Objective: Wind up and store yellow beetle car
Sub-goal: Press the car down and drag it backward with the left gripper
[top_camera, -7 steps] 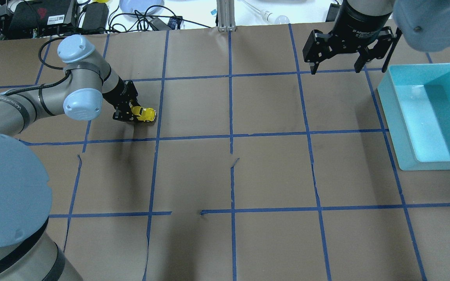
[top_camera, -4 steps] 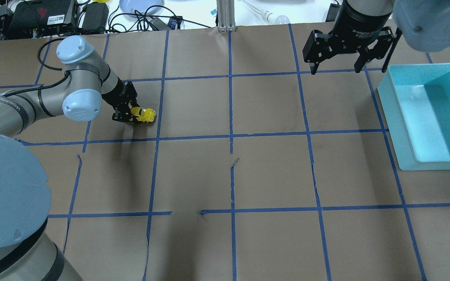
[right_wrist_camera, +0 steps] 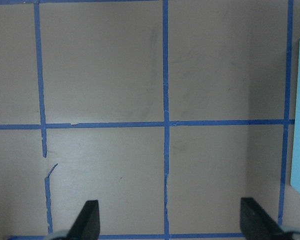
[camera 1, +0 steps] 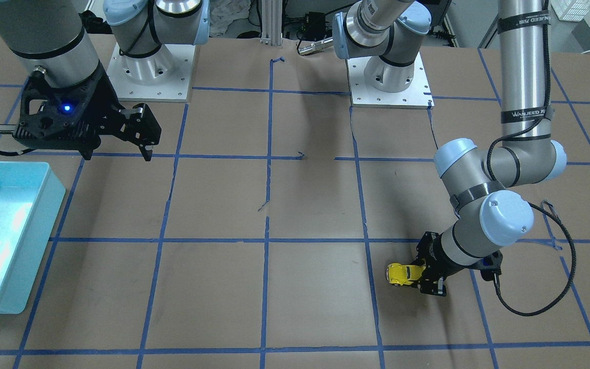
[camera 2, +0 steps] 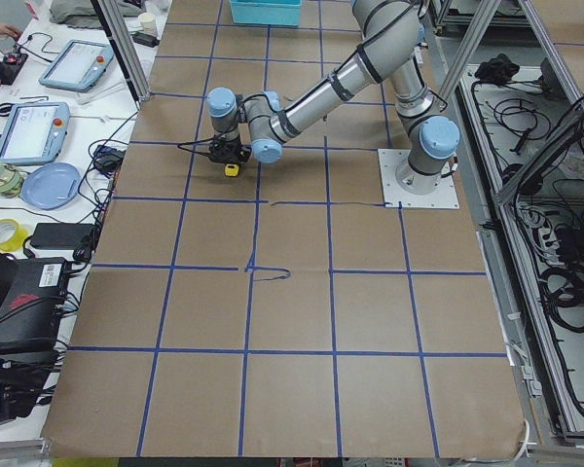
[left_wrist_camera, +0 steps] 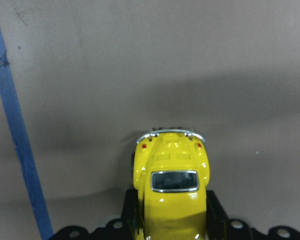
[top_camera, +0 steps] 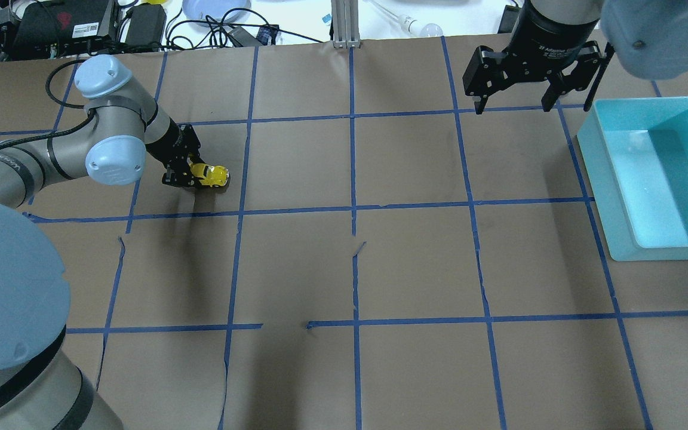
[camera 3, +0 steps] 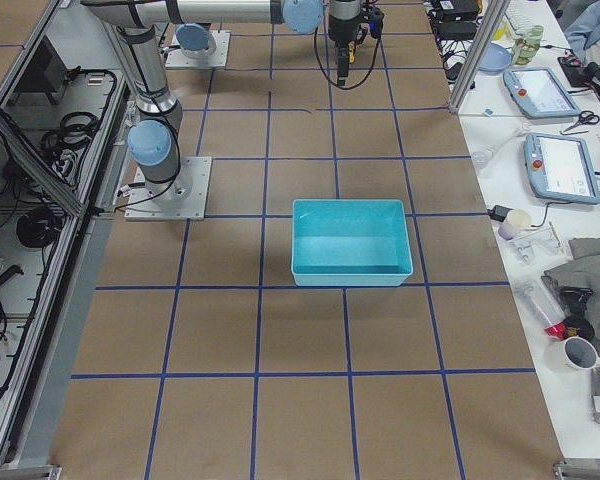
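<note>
The yellow beetle car (top_camera: 211,175) is a tiny glossy yellow toy on the brown paper at the far left of the overhead view. My left gripper (top_camera: 192,175) is shut on the car's sides and holds it down on the table; the car also shows in the front-facing view (camera 1: 401,274) and in the lower middle of the left wrist view (left_wrist_camera: 172,192), its rear pointing away. In the left side view the car (camera 2: 231,168) is a small yellow dot. My right gripper (top_camera: 532,95) is open and empty, raised near the far right, beside the teal bin (top_camera: 601,173).
The teal bin also shows in the front-facing view (camera 1: 44,225) and the right side view (camera 3: 350,268). Blue tape lines grid the brown paper, with small tears near the middle (top_camera: 357,248). Cables and devices lie beyond the far edge (top_camera: 141,24).
My left gripper has dragged the car a short way to the left along the table. The right arm has not moved.
</note>
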{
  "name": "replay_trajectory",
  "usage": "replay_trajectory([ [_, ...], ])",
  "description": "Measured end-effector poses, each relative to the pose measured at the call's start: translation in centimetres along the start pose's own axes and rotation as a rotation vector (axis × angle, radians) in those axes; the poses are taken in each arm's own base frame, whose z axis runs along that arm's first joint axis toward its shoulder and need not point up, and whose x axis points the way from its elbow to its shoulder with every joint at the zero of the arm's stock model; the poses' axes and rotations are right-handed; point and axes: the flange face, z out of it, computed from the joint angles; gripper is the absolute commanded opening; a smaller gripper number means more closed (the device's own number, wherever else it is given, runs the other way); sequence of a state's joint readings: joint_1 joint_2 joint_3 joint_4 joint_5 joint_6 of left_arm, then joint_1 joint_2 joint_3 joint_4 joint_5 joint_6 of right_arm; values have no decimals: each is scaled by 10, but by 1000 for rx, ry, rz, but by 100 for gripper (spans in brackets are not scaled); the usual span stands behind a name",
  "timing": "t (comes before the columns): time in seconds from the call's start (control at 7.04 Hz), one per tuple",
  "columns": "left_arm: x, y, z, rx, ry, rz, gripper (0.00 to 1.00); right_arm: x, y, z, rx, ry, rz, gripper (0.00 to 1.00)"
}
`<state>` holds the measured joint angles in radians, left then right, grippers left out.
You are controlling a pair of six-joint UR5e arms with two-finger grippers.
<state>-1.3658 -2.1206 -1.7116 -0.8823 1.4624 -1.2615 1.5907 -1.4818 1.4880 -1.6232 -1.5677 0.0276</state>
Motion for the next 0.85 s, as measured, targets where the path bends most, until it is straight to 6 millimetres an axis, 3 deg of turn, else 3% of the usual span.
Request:
replay_trajectory([
  [0.85, -1, -13, -2, 7, 1, -15, 0, 0, 0, 0, 1, 0, 0, 100],
])
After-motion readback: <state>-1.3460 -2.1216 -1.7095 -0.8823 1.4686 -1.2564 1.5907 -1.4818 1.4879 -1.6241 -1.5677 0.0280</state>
